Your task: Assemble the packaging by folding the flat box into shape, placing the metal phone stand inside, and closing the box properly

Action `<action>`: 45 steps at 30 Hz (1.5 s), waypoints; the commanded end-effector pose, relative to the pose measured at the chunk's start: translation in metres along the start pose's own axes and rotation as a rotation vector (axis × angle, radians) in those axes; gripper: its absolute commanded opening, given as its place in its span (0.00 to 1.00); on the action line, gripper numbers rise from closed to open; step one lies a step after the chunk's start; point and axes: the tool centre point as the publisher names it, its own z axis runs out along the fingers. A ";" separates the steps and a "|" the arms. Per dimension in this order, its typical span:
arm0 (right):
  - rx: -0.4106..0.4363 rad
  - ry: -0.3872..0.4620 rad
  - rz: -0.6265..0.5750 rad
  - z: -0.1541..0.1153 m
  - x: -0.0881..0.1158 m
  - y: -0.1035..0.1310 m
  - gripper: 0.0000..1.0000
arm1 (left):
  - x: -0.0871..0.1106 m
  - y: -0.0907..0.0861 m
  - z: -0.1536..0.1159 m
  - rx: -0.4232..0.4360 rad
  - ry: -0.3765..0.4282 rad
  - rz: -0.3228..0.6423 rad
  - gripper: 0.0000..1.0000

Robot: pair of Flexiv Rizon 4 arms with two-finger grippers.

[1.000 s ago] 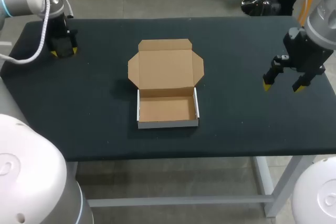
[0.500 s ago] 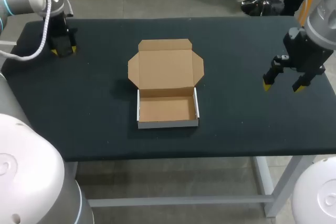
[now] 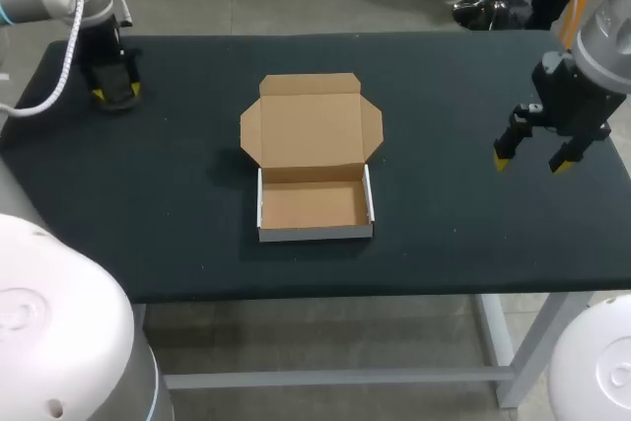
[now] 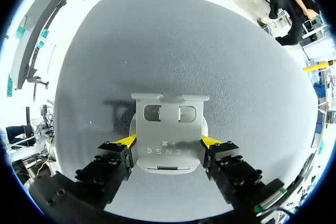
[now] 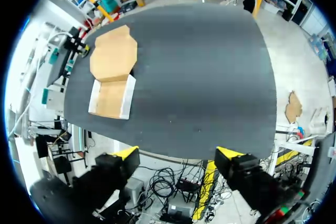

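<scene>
Grip on the metal phone stand (image 4: pixel 169 129) is taken by the left pincer (image 3: pixel 115 96), both yellow tips pressed against its sides at the far left corner of the desk (image 3: pixel 197 224). It should be lifted level, carried to the open box (image 3: pixel 315 206) at mid-desk and lowered flat inside, clear of the folded-back lid (image 3: pixel 312 128). The right pincer (image 3: pixel 532 161) is spread and empty

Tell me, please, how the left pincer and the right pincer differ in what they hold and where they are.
The left pincer is closed on the metal phone stand, with one yellow tip at each side edge; the right pincer is open and empty. The left pincer sits low at the far left corner of the table; the right pincer hangs above its right side. Both point downward and have yellow-tipped fingers.
</scene>
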 end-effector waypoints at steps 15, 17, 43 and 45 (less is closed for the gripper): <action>-0.193 0.100 -0.614 0.011 0.026 -0.006 1.00 | 0.022 0.099 -0.067 0.091 -0.001 0.078 0.00; -0.197 0.084 -0.666 0.017 0.028 -0.007 1.00 | 0.027 0.110 -0.072 0.085 0.005 0.090 0.00; -0.257 0.237 -0.929 0.050 0.040 -0.015 1.00 | 0.061 0.198 -0.105 0.087 0.012 0.134 0.00; -0.257 0.237 -0.929 0.050 0.040 -0.015 1.00 | 0.063 0.202 -0.107 0.087 0.012 0.137 0.00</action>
